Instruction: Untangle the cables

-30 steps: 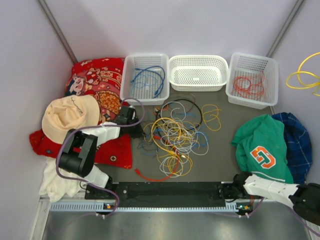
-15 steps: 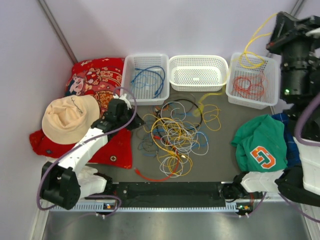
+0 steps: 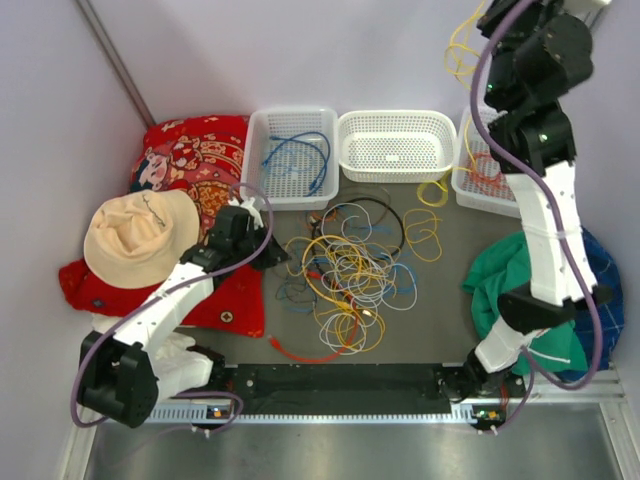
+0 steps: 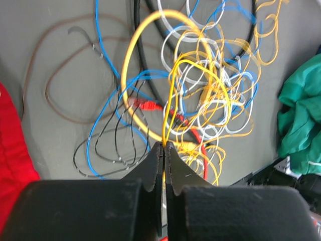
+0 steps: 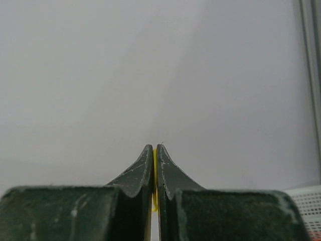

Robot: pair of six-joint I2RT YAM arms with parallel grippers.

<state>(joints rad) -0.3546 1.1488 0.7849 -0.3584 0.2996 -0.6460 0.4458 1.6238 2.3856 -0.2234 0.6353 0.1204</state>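
Cables [image 3: 345, 275]: tangled heap mid-bench [image 3: 440, 300], in front of three white baskets [image 3: 395, 177]. Right basket partly hidden behind right arm [image 3: 545, 220]. Right gripper [image 5: 154, 148] raised high, cut off at overhead view's top edge. Its wrist view alone shows jaws pressed onto sliver of yellow cable [image 5: 154, 193], blank wall beyond. Left gripper [image 4: 164, 145] at heap's left edge, jaws near-closed, pinching yellow strand [image 4: 167, 110]; overhead view too small to show this. Same cable in both: cannot tell.

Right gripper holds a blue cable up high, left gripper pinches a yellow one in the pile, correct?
Not blue: the right wrist view shows the right gripper shut on a yellow cable. The left gripper does pinch a yellow strand.
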